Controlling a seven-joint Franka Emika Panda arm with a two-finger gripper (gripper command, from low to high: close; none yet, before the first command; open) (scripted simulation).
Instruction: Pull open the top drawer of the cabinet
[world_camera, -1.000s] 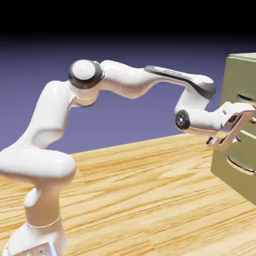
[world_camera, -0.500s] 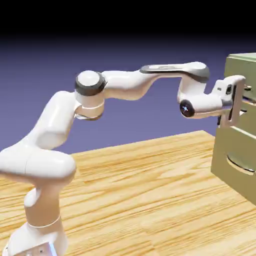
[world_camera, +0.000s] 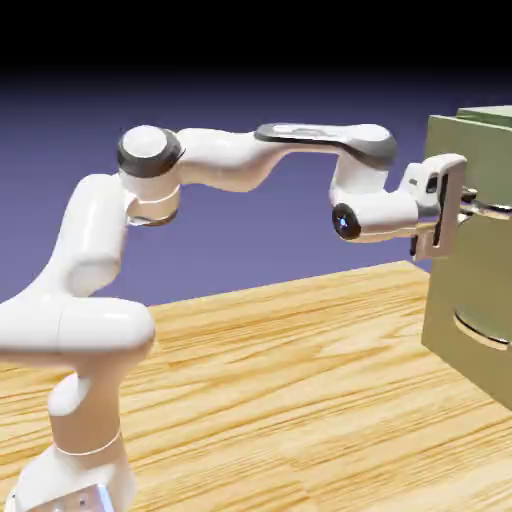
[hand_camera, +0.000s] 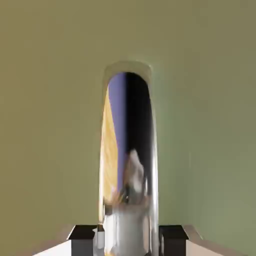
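Exterior view: the white two-finger tool was closed on the curved shiny grey bar handle of the olive-tan top drawer, which stood out from the boxy olive-tan cabinet on the right part of the table.

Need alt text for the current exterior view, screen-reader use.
White robot arm's claw on the curved grey handle of the olive cabinet's top drawer, which sticks out partway. A lower drawer's curved handle shows beneath; wood-grain table, blue-violet backdrop fading to black above.
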